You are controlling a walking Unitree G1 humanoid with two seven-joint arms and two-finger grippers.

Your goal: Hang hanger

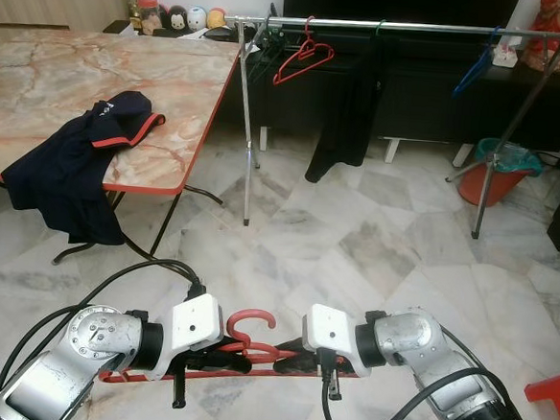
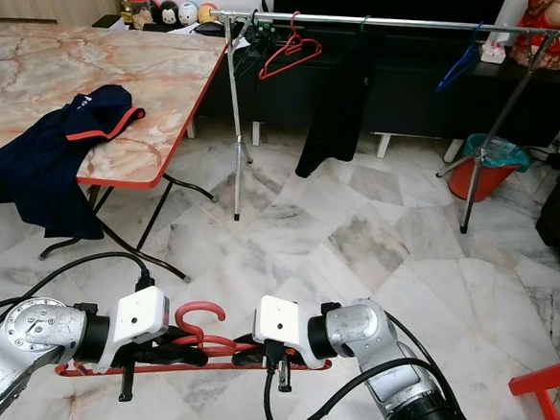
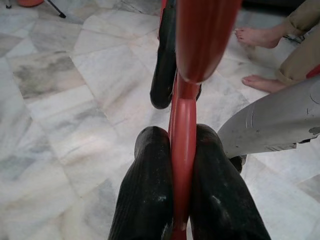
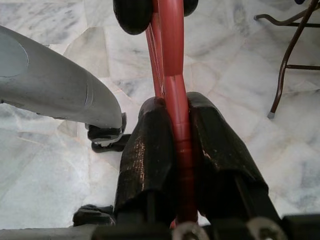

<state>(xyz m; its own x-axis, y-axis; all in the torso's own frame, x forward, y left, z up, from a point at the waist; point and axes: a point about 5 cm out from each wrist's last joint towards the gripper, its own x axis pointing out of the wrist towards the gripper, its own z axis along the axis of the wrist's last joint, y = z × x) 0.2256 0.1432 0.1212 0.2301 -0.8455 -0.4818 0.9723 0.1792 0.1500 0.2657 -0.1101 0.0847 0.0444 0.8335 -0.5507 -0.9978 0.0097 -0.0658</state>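
I hold a red plastic hanger (image 1: 253,323) in front of me, hook up, well above the marble floor. My left gripper (image 1: 234,362) is shut on the hanger's left part, and in the left wrist view its black fingers (image 3: 150,190) pinch the red bar. My right gripper (image 1: 286,362) is shut on the hanger just right of the hook; its fingers (image 4: 150,150) clamp the red bar (image 4: 175,90). The silver clothes rail (image 1: 408,28) stands across the room, a few steps ahead.
On the rail hang a red hanger (image 1: 303,58), a black garment (image 1: 349,109) and a blue hanger (image 1: 474,70). A marble-top table (image 1: 78,71) with a navy garment (image 1: 92,149) stands at left. A red bucket (image 1: 499,172) sits at right. A person's bare feet (image 3: 255,35) are nearby.
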